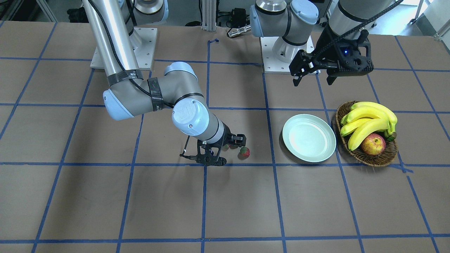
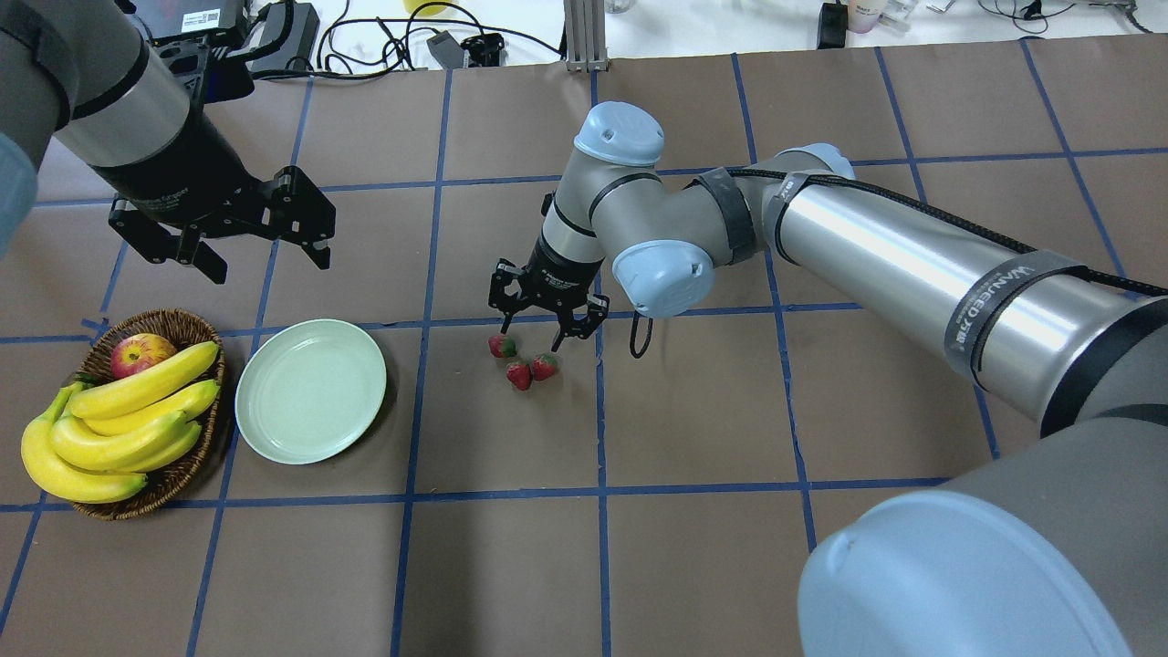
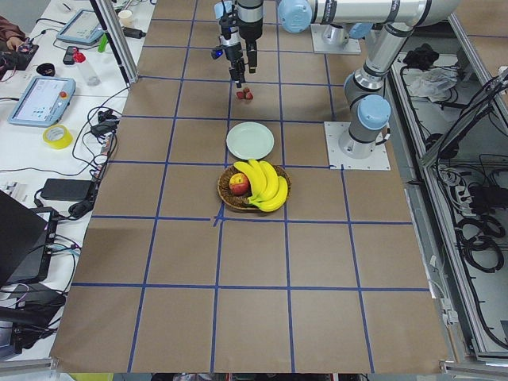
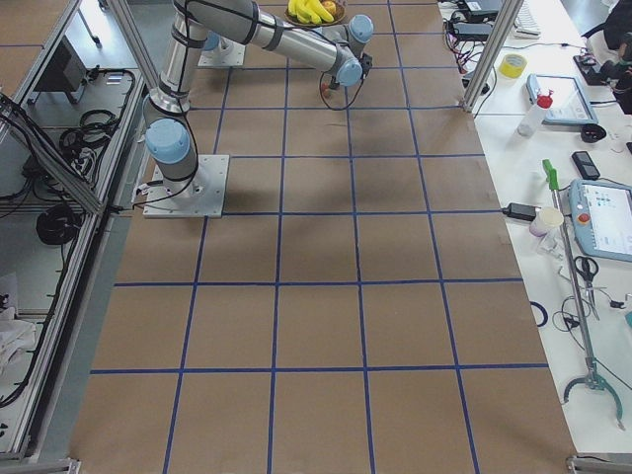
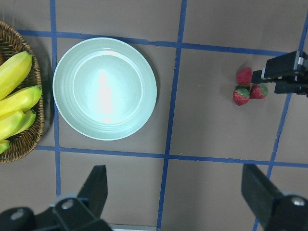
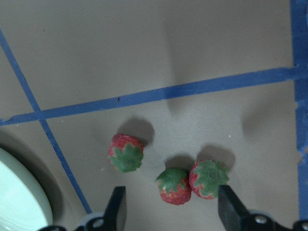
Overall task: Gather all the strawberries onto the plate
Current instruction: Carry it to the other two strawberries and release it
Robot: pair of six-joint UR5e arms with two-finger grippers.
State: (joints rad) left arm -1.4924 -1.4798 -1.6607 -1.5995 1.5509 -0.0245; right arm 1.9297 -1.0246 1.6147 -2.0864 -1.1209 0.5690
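The right gripper (image 2: pixel 531 338) is hanging released over three strawberries (image 2: pixel 518 374); the left gripper (image 2: pixel 265 261), also released, is hovering near the plate (image 2: pixel 310 391).

Tabletop (image 2: pixel 693 566): you see matt brown paper, ruled with wrinkled blue tape (image 2: pixel 693 490). Plate (image 2: pixel 310 392): smooth, glossy, pale green. Strawberries (image 6: pixel 126 153): dimpled red skins with a faint sheen. Basket (image 1: pixel 378 161): rough woven brown wicker. Right arm (image 2: pixel 894 265): satin metal tube with glossy pale-blue caps. The left end effector (image 2: pixel 271 266) and right end effector (image 2: pixel 530 338): matt black plastic.
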